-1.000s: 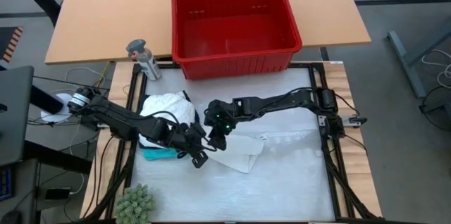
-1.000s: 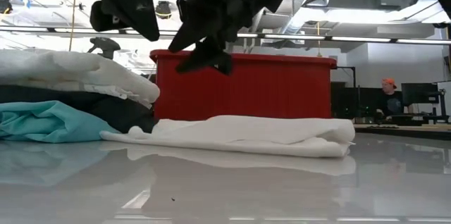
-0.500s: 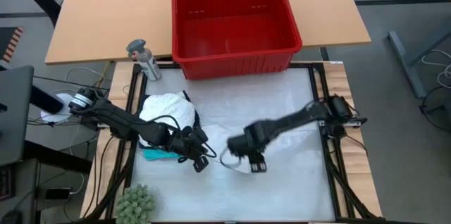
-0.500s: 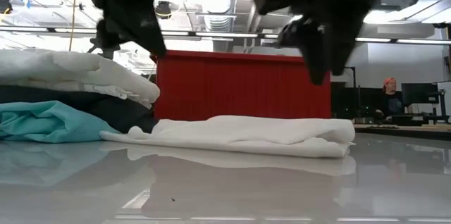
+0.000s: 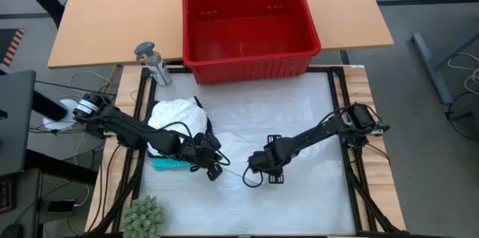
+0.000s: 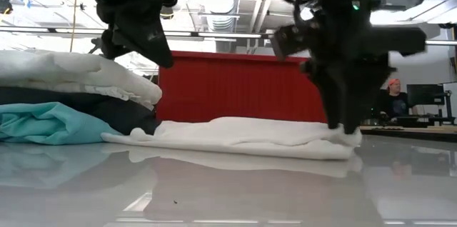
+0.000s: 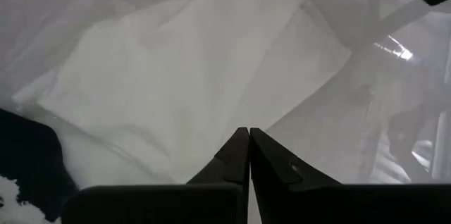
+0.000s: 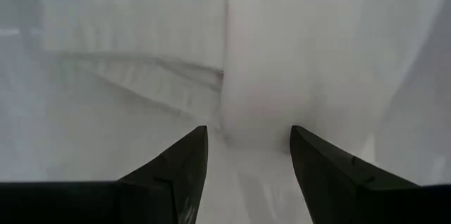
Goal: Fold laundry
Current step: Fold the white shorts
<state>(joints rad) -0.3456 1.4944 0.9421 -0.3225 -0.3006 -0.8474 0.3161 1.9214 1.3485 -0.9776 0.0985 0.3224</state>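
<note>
A folded white garment (image 6: 250,138) lies flat on the table's middle. To its left sits a stack of laundry: a white piece (image 6: 71,73) on a black one (image 6: 107,116) on a teal one (image 6: 43,123). My left gripper (image 7: 248,139) is shut and hovers over the white garment's left part (image 7: 197,76), clear of it. My right gripper (image 8: 246,139) is open and points down at the garment's right end (image 8: 261,104), with one finger on each side of it. In the high view the left gripper (image 5: 215,169) and the right gripper (image 5: 268,172) stand close together. My right gripper reaches down from above to the white garment's right end (image 6: 335,135). Its fingertips (image 6: 344,123) stand level with the cloth's top. I cannot tell whether they touch the cloth.
A red basket (image 5: 251,69) stands at the table's far edge. A grey bottle-like thing (image 5: 152,62) is at the far left and a green fuzzy plant (image 5: 144,215) at the near left corner. A person (image 6: 393,98) sits in the room beyond.
My right gripper has swung away from the left gripper toward the table's right and near side. It has tipped to point down and sunk onto the white garment's right end. My left gripper has come down a little. The garment lies as before.
</note>
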